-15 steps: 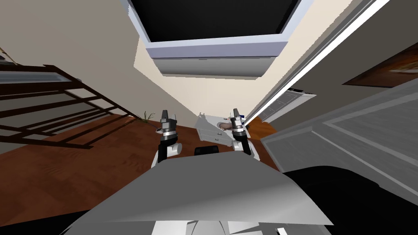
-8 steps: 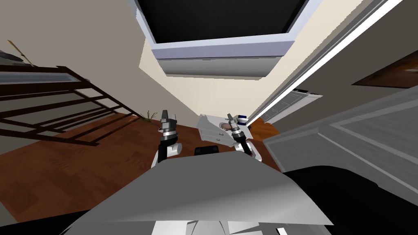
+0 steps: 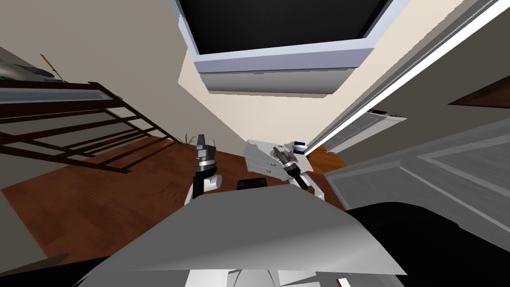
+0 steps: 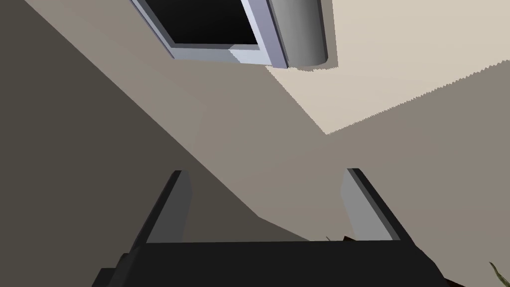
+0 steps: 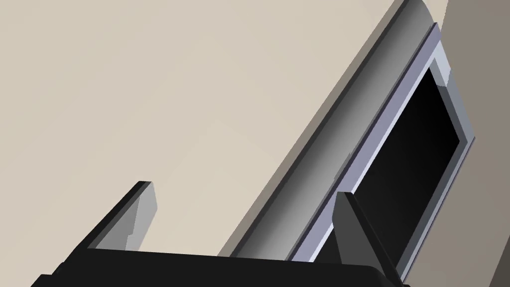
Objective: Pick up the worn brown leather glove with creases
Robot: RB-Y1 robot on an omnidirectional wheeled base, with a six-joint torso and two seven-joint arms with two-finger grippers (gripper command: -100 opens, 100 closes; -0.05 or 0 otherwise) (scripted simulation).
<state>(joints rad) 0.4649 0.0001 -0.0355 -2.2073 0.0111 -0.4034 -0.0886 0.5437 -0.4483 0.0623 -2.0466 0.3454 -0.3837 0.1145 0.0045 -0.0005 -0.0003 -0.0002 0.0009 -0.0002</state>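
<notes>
A small brown glove (image 3: 280, 149) lies on top of a low white drawer cabinet (image 3: 256, 160) ahead and to the right. My right gripper (image 3: 275, 150) is still short of the glove but hides part of it in the head view. In the right wrist view that gripper (image 5: 244, 189) is open with nothing between its fingers. My left gripper (image 3: 201, 139) points upward over the wood floor, well left of the cabinet. In its own wrist view it (image 4: 264, 172) is also open and empty.
A blue and white object (image 3: 299, 146) stands on the cabinet beside the glove. A dark railing (image 3: 74, 129) runs along the left, and a small plant (image 3: 188, 139) sits at the wall's foot. A grey door (image 3: 423, 164) is close on the right.
My right arm has tipped from upright to leaning left in front of the glove in the head view. The whole head view has shifted right, so I have turned. The left arm has kept its pose.
</notes>
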